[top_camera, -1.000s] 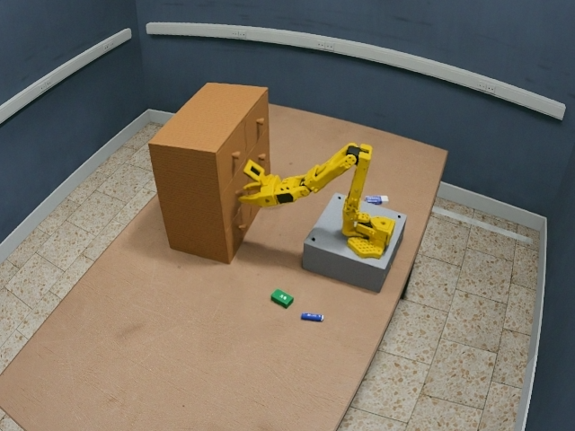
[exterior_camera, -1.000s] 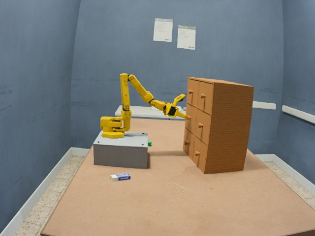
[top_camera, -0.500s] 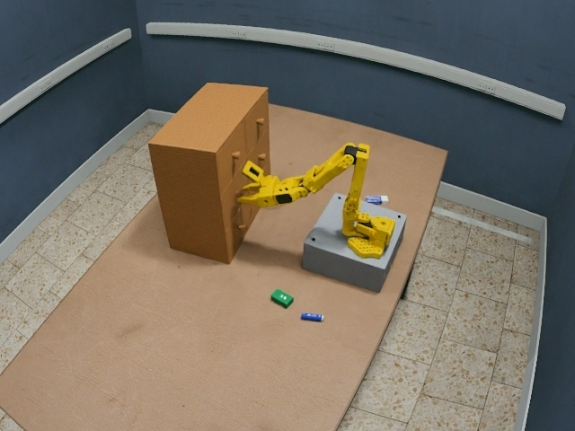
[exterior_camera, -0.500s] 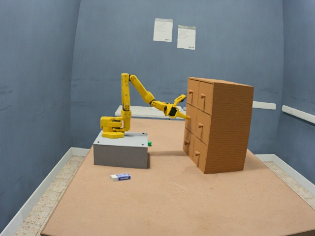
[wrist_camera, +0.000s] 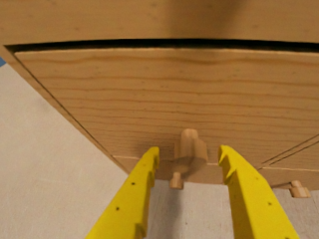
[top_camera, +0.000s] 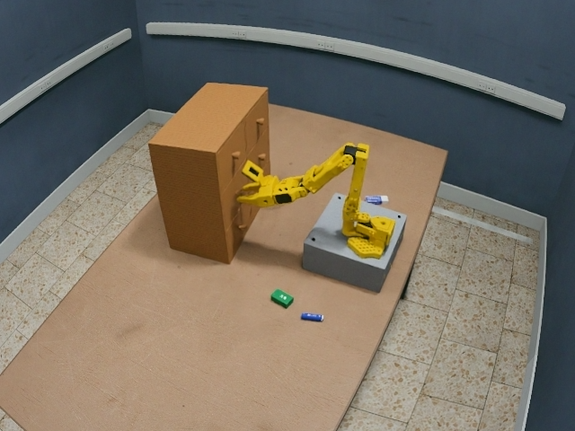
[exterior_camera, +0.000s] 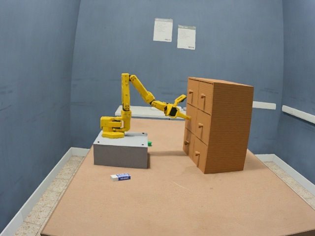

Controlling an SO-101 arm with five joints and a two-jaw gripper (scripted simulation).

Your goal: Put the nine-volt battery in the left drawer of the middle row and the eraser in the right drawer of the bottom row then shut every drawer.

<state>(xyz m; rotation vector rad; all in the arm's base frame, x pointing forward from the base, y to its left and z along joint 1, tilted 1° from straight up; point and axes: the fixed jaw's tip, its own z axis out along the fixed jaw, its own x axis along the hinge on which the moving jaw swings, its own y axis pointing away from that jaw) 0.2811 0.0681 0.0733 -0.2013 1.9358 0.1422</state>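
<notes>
A: Gripper (top_camera: 241, 193) (exterior_camera: 189, 118) (wrist_camera: 189, 153) where?
B: At the chest (top_camera: 190, 199) (exterior_camera: 229, 127), left drawer (wrist_camera: 120, 95), middle row. Fingers partly apart, one each side of the knob (wrist_camera: 190, 145), nothing clamped.
A: Touching it?
B: Wrist view shows gaps both sides.
A: Drawers?
B: All visible fronts look shut.
A: Battery?
B: Green block (top_camera: 281, 298) (exterior_camera: 149, 143), boxy like a nine-volt, label too small to read. On the table (top_camera: 185, 347) (exterior_camera: 177, 205), near side in the top view, between chest and base (top_camera: 340, 273) (exterior_camera: 120, 156) left to right.
A: Eraser?
B: Table too, just beyond the base's far side, top view. Blue sleeve, white end (top_camera: 384, 198) (exterior_camera: 114, 177).
A: Other?
B: Blue cylinder (top_camera: 312, 317), lying right of the block, slightly nearer.
</notes>
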